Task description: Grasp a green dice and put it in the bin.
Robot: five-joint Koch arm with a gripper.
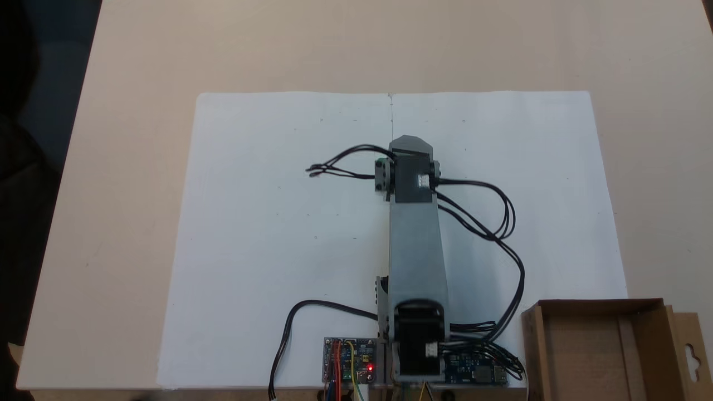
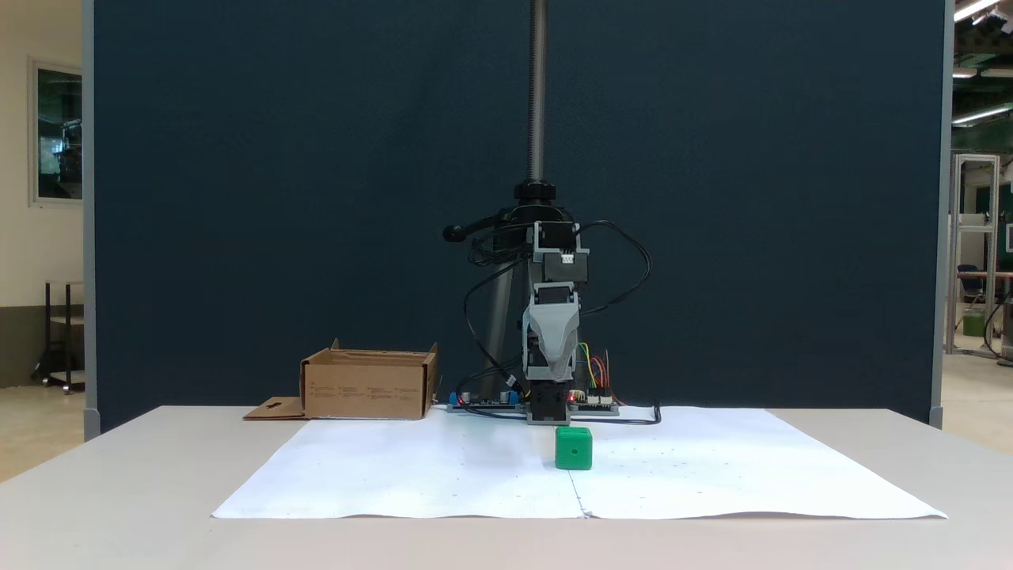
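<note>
Green dice sits ungrasped on white paper, centre frame, before the folded arm; tool state cannot be told; bin, left, awaits; nothing done.

This looks like a lab or workshop hall. A dark blue partition screen stands behind the bench; past its edges show strip ceiling lights, a metal frame rack and open floor. Bare circuit boards (one red LED lit) and loose cables lie by the arm's base.
</note>
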